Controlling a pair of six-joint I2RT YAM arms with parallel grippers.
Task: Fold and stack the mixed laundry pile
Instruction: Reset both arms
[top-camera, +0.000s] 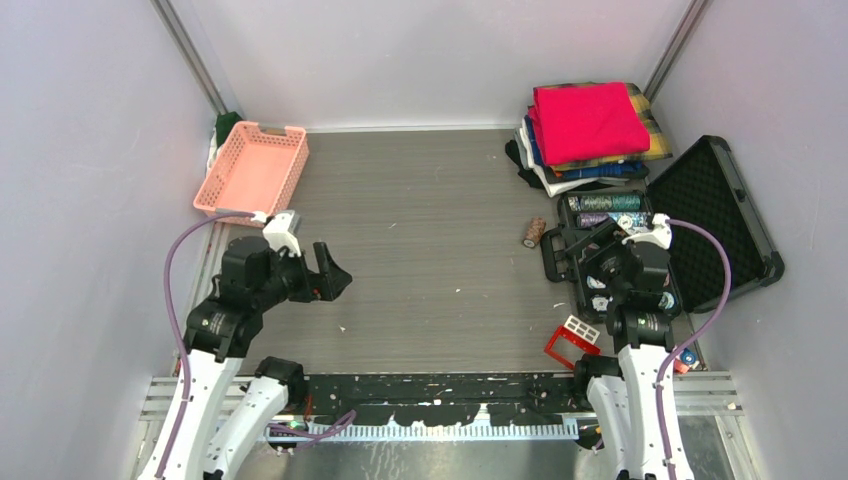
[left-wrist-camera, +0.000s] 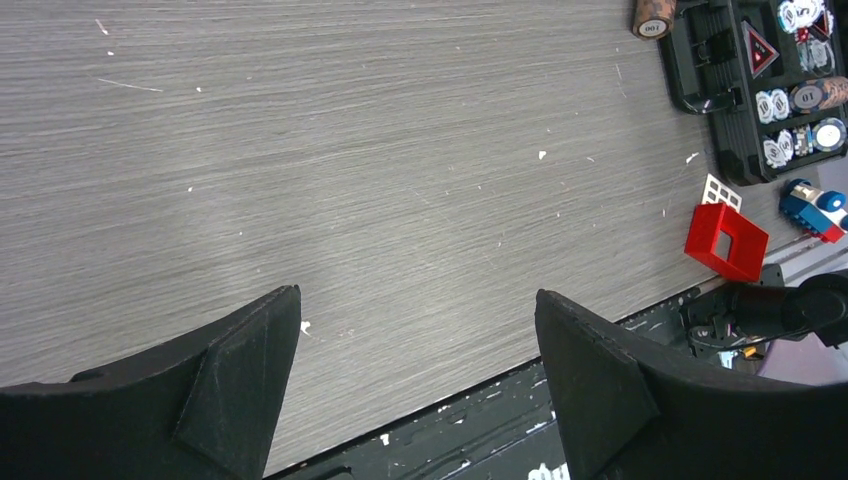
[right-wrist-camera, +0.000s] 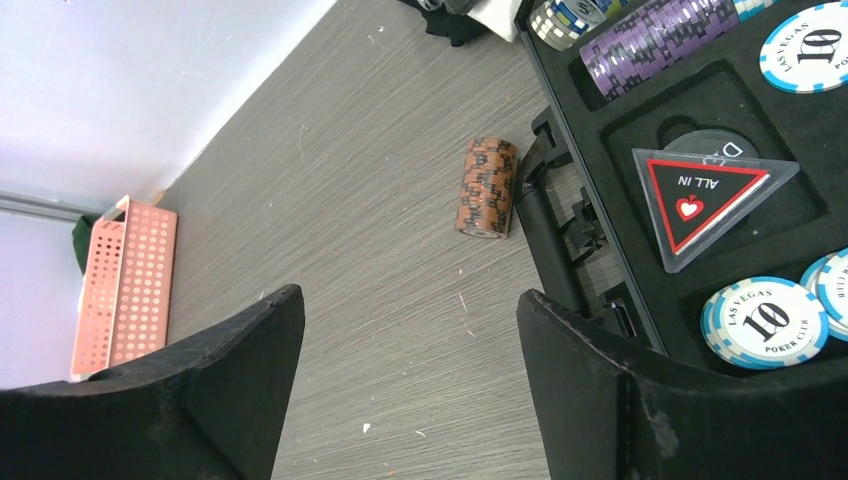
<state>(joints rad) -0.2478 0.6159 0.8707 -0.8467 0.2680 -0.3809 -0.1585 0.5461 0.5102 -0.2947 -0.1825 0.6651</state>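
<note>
Top external only, folded red T-shirt (top-camera: 588, 120)

Red T-shirt (top-camera: 588, 120), yellow-black plaid shirt (top-camera: 658, 140) (basket (top-camera: 252, 172) pink lattice).

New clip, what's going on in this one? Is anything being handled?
Nothing is being handled. The left gripper and right gripper hang near the arms' bases, jaws wide open and empty. The folded red T-shirt lies on top of the folded yellow-and-black plaid shirt, on other folded clothes in the far right corner. No loose garment shows on the table, so the folding looks done. The pink basket sits at the far left.
</note>
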